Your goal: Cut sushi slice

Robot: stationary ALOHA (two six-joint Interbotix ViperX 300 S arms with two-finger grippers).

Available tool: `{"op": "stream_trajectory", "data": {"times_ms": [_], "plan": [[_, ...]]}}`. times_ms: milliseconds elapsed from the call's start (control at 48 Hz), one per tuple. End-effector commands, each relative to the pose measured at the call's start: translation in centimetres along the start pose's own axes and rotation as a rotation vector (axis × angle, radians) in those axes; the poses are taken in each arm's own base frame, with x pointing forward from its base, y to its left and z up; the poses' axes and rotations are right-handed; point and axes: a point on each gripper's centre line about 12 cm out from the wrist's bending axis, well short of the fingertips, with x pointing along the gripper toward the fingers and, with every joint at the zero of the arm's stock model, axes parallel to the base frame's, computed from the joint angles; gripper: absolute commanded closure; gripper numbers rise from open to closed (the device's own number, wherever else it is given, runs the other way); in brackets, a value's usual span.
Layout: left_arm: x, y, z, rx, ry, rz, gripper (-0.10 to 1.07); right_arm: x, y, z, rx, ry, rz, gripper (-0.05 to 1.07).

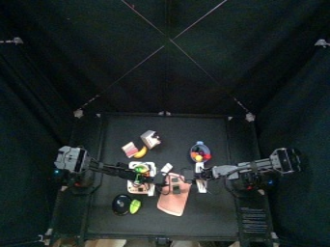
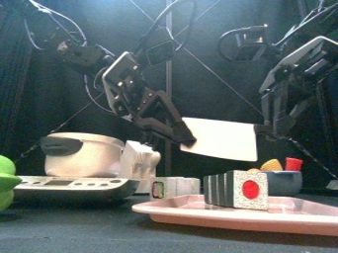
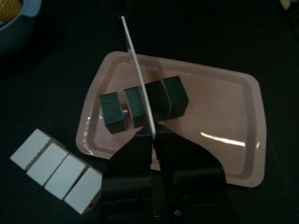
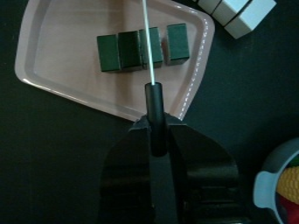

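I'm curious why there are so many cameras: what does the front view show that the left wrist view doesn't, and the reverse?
Only the front view shows the white pot, the broad side of the knife and the sushi roll end with its red centre. Only the left wrist view shows the roll from above, in segments, with the blade a thin line over them. Both show the knife, the roll and the pink tray.

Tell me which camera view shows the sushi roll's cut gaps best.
The right wrist view: it looks down on the sushi roll on the pink tray, with gaps between pieces. The left wrist view shows them too, partly behind the knife. Front view shows one end; top view, too small.
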Motion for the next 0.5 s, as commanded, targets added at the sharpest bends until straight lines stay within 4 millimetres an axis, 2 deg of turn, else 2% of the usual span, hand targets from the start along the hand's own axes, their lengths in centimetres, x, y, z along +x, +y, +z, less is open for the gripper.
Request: {"op": "stream_trajectory", "data": {"times_ms": [0,479], "plan": [[-0.1,-1.4,-0.8,0.017,0.010,-0.027,0.60,-0.4,0.0,-0.1,0.004,-0.014,0.001,0.71],[0.8,-1.8,-1.7,-0.016,0.041,-0.029,0.60,0.8,0.0,-0.3,0.004,0.003,0.001,0.71]]}}
